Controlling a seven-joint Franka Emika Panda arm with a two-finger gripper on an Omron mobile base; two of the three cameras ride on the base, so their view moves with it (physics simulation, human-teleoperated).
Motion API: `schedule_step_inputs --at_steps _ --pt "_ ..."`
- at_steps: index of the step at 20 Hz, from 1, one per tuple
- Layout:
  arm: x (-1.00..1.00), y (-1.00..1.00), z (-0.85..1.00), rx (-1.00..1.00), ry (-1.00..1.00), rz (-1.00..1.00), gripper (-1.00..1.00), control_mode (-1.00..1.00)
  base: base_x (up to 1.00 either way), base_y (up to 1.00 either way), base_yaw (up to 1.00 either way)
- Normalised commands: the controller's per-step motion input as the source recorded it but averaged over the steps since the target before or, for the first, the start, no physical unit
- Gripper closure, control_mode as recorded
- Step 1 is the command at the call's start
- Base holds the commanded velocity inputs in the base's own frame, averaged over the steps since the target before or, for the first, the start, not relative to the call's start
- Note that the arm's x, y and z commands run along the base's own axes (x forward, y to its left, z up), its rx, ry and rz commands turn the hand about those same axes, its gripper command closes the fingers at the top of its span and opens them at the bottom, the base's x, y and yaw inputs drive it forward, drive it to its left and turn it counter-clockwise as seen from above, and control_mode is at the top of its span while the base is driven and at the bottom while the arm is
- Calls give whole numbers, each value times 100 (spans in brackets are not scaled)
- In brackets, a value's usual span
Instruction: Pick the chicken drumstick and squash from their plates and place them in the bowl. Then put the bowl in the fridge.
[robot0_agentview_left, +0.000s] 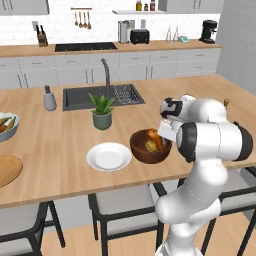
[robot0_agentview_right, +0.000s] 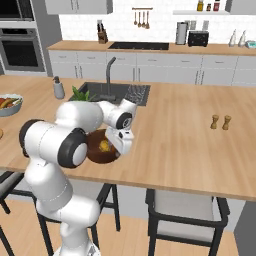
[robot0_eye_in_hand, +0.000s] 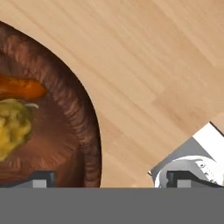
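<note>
**Visitor:** Why is your pincer sitting right over that bowl?

**Me:** My two-finger pincer (robot0_eye_in_hand: 109, 178) is spread as wide as it goes and has hold of nothing. It hangs over the round, deep, dark reddish-brown wooden-looking bowl (robot0_agentview_left: 150, 146), one fingertip above the bowl's inside and the other outside, so the rim lies between them. I judge that sets me up to clamp the wall and carry the bowl to the fridge.

**Visitor:** And the food?

**Me:** Both pieces are in the bowl. In my hand view, the small orange-brown roasted chicken drumstick (robot0_eye_in_hand: 19, 87) lies at about nine o'clock, smooth and glossy, tapering to a rounded end. The lumpy yellow-orange squash (robot0_eye_in_hand: 13, 127) sits just below it, touching or nearly so, its surface knobbly and dull.

**Visitor:** So the plates are done with?

**Me:** They look bare. From my left base camera, the glossy white shallow plate (robot0_agentview_left: 109, 157) lies just beside the bowl at its nine o'clock, and the flat light wooden disc plate (robot0_agentview_left: 7, 170) is well apart, further toward nine.

**Visitor:** How will the bowl handle?

**Me:** Its wall is ribbed with fine turned grooves, which should help friction, though the rim is smooth and curved. The pale wooden plank countertop (robot0_eye_in_hand: 153, 65) under it is flat and slick, so I expect it could slide if I nudge it.
</note>
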Motion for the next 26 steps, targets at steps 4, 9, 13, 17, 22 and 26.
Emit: schedule_step_inputs --at_steps 4,9,13,17,22,26 --pt "-6 1 -34 0 0 0 -100 -100 0 0 0" --pt "10 28 -11 0 -5 -4 -100 -100 0 0 0" --pt "35 25 -6 0 -5 -11 -100 -100 0 0 0" --pt "29 17 -37 -1 -3 -12 -100 -100 0 0 0" --pt "14 11 -35 0 -3 -7 100 -100 0 0 0" --pt "0 0 0 0 0 0 100 -100 0 0 0"
